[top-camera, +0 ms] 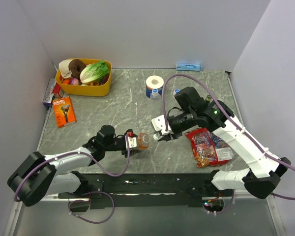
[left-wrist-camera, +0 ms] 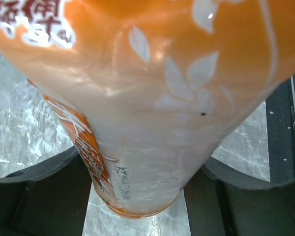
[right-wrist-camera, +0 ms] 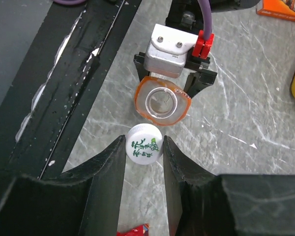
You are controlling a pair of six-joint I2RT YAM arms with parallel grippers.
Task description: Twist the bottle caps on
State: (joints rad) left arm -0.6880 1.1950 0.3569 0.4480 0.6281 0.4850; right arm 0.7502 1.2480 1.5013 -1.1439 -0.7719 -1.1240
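Observation:
The orange drink bottle (top-camera: 143, 140) is held tilted with its mouth open, seen from above in the right wrist view (right-wrist-camera: 162, 102). My left gripper (top-camera: 132, 141) is shut on its labelled body (left-wrist-camera: 152, 113), one finger (left-wrist-camera: 34, 196) on each side. My right gripper (top-camera: 161, 133) is shut on a white cap with green print (right-wrist-camera: 144, 143) and holds it just beside the bottle mouth, a little short of it. A small clear bottle (top-camera: 153, 93) and a small blue cap (top-camera: 176, 91) sit at the back near the toilet roll (top-camera: 155, 82).
A yellow basket (top-camera: 83, 90) of food stands at the back left, with an orange razor pack (top-camera: 64, 111) in front of it. Red snack packets (top-camera: 205, 146) lie under the right arm. A black rail (top-camera: 152, 183) runs along the near edge.

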